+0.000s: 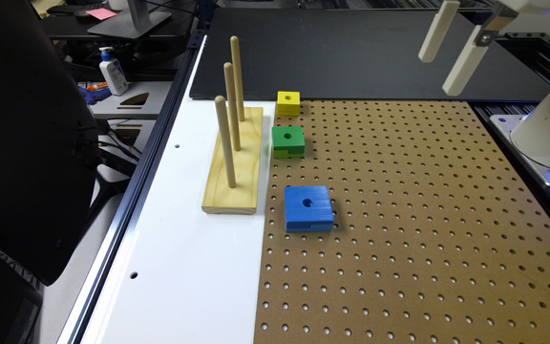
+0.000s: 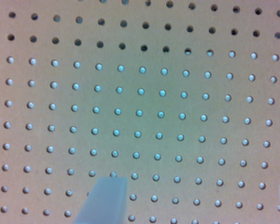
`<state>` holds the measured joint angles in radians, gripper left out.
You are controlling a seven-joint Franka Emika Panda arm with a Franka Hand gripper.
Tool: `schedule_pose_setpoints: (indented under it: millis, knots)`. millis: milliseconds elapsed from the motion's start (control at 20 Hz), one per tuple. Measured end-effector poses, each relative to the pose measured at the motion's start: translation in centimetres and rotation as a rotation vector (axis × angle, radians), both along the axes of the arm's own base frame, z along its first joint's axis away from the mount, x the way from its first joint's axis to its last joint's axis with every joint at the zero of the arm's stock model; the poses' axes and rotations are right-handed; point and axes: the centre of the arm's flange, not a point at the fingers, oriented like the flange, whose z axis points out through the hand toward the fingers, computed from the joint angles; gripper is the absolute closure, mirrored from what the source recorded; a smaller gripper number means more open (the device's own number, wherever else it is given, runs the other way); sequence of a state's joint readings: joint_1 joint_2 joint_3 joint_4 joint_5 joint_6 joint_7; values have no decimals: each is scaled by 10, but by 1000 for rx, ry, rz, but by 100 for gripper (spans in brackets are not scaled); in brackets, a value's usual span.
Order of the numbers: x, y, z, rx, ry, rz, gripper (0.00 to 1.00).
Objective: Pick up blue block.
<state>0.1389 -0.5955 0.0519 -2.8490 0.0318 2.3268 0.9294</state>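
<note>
The top of the gripper [image 1: 447,67] is cut off by the picture edge. Its fingers [image 1: 463,64] hang wide open, holding nothing, high above the far side of the table [image 1: 399,215]. The blue block [image 1: 308,208] lies flat on the brown holey board, well apart from them. A green block [image 1: 288,141] and a yellow block [image 1: 288,103] sit behind it, beside a wooden peg stand [image 1: 235,160]. Open board lies all around.

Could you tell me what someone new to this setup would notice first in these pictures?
Probably the three bright blocks in a row on the brown pegboard: the blue block nearest the camera, then the green block and the yellow block. Beside them, towards the exterior view's left, a wooden base holds three upright pegs. The gripper hangs open, high at the exterior view's upper right.
</note>
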Motion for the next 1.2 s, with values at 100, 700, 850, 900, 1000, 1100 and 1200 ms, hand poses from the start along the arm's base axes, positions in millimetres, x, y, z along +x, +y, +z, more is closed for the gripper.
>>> schedule_pose_setpoints:
  millis: [100,700,850,900,1000,1100,1200]
  knots:
    - [8,6,0,0,2,0,0]
    - [52,49,-1,-9,26,0,0]
    - [59,57,-2,-10,29,-1,0]
    - [62,59,-2,-10,31,-1,0]
    - [65,62,-2,-10,32,0,0]
    - [67,64,-2,-9,33,1,0]
    - [70,67,-1,-8,31,2,0]
